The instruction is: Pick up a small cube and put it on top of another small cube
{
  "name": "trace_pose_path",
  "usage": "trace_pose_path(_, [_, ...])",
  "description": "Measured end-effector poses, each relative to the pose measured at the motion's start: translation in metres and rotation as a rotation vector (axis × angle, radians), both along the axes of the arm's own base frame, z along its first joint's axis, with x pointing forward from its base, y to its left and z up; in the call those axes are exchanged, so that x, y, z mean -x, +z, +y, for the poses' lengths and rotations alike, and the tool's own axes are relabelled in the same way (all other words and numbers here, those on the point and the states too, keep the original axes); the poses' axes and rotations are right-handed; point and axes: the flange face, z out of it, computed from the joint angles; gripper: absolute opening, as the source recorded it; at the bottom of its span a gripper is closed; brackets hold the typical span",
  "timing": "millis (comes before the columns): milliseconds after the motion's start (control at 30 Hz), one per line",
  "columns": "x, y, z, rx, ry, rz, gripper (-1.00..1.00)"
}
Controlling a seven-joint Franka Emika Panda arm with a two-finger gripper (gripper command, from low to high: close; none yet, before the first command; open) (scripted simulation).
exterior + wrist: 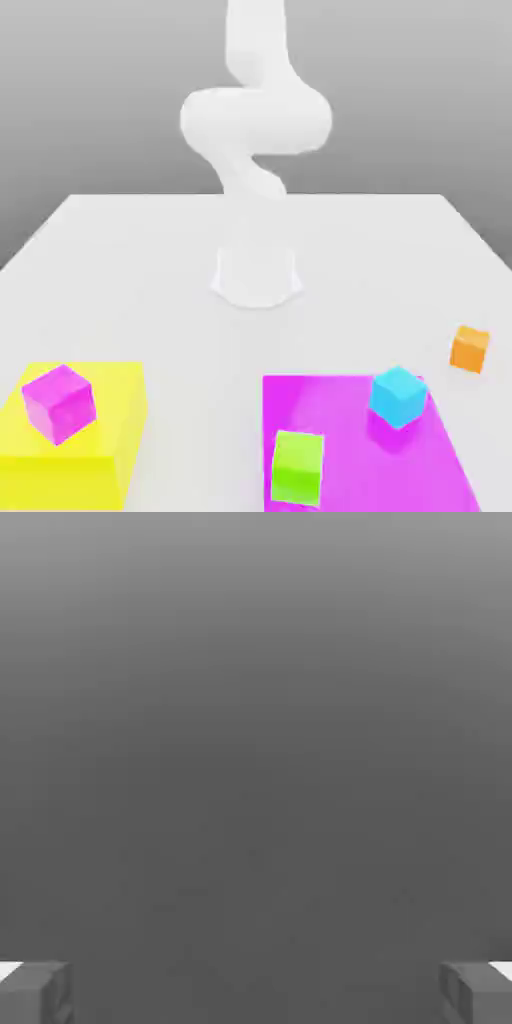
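Note:
Four small cubes lie near the table's front in the exterior view. A magenta cube point(59, 402) sits on top of a larger yellow block point(110, 440) at the exterior view's left. A cyan cube point(398, 396) and a green cube point(298, 466) rest on a flat magenta pad point(350, 430). An orange cube point(470, 349) stands alone on the table at the exterior view's right. In the hand view my gripper point(256, 994) is open, its grey fingertips point(35, 992) far apart with nothing between them, facing plain grey background.
The white arm point(255, 120) rises from its round base point(257, 276) at the table's middle and curls upward out of the picture. The white table point(150, 260) stretches around the base, with its edges visible at both sides.

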Motion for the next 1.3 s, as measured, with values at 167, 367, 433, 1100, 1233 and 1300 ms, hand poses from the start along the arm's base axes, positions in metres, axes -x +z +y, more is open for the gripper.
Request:
trace_pose_path(167, [-0.037, -0.107, 0.09, 0.094, 0.177, 0.154, 0.0])
trace_pose_path(367, [-0.022, -0.239, 0.189, 0.199, 0.407, 0.323, 0.0])
trace_pose_path(433, [-0.004, -0.283, 0.218, 0.231, 0.489, 0.377, 0.0])
trace_pose_path(1100, [0.16, -0.531, 0.304, 0.363, 0.92, 0.651, -1.0])
trace_pose_path(1233, [0.16, -0.533, 0.304, 0.363, 0.92, 0.651, -1.0])
trace_pose_path(1300, [0.16, -0.519, 0.305, 0.36, 0.92, 0.65, -1.0])
